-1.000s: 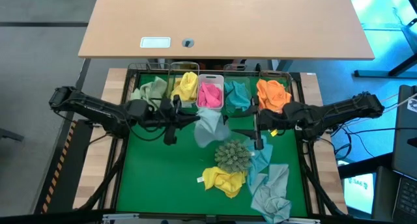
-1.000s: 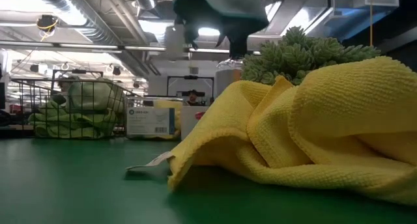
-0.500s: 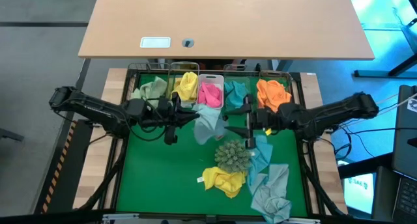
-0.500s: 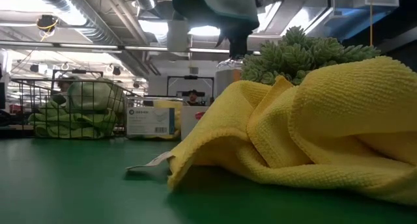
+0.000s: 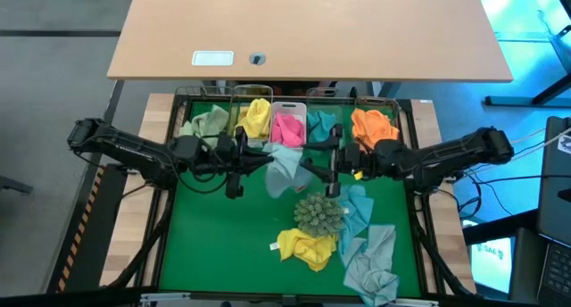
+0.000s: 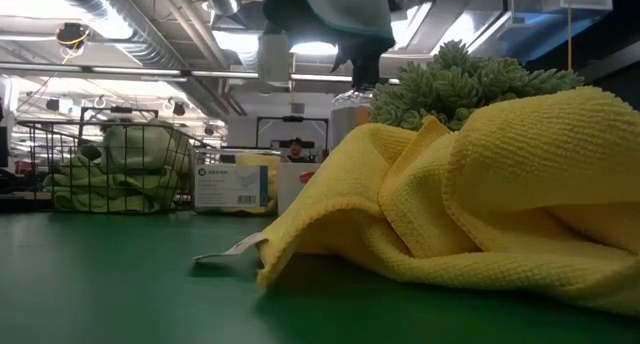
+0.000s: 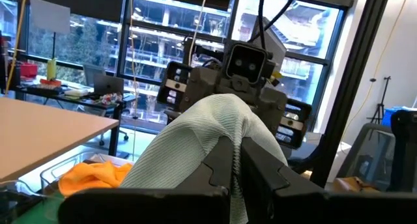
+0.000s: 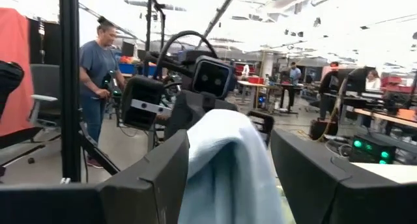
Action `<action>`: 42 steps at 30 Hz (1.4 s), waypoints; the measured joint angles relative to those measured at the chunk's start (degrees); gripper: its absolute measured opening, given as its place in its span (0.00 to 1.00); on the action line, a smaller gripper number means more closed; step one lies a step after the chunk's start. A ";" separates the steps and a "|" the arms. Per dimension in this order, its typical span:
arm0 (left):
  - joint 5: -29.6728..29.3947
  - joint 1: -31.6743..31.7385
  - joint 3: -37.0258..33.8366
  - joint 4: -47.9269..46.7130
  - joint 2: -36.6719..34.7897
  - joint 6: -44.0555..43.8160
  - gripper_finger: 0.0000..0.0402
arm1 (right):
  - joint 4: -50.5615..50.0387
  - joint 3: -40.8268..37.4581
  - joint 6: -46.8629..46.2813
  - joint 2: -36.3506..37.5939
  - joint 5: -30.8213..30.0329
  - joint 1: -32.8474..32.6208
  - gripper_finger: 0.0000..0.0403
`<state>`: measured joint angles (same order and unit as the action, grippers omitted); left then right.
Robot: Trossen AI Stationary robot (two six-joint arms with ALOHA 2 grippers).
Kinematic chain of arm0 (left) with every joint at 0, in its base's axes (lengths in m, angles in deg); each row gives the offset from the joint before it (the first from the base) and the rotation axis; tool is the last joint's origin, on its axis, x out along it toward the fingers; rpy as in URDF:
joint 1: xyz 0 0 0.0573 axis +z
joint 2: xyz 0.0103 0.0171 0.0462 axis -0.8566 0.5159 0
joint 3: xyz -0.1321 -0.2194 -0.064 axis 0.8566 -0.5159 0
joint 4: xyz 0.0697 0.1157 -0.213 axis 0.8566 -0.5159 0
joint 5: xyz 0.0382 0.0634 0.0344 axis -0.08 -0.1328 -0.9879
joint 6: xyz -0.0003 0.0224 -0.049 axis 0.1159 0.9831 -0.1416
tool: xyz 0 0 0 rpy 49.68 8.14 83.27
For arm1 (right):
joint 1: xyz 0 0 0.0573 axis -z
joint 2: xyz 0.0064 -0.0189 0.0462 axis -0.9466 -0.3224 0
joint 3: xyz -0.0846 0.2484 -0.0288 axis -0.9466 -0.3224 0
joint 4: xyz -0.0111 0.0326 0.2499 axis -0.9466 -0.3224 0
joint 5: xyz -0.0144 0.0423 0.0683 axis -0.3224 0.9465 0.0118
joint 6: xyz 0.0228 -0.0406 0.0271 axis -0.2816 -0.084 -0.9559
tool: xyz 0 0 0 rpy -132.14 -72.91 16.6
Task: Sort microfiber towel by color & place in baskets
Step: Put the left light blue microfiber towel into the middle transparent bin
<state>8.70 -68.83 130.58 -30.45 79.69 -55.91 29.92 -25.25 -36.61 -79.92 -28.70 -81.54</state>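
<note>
My left gripper reaches in from the table's left and is shut on a pale blue-grey towel, held up above the green mat; in the low view the towel hangs at the top. My right gripper is open just right of it. In its wrist view its gripper has a finger on either side of the towel; whether they touch it I cannot tell. The baskets line the far edge, holding green, yellow, pink, teal and orange towels. My left gripper pinches the pale towel between its two shut fingers, coming level from the table's left. A fold of the cloth drapes over the fingertips. The towel is lifted clear of the mat and hangs slack below the fingers.
A spiky grey-green ball sits mid-mat, below the held towel. A yellow towel lies near it, filling the low view. More pale blue towels lie at the near right. A wooden desk stands beyond the baskets.
My right gripper has moved toward the table's left and slightly toward the far edge, closing in on the towel that my left gripper holds. Its fingers stay open. The left gripper and the towel have kept still.
</note>
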 joint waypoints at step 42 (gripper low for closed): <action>0.02 -0.02 0.00 -2.94 0.00 0.02 0.03 | 10.74 0.00 -4.55 -10.49 7.77 3.26 0.05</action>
<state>8.72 -68.85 130.58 -33.39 79.69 -55.88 40.66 -25.25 -41.16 -90.41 -20.93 -78.28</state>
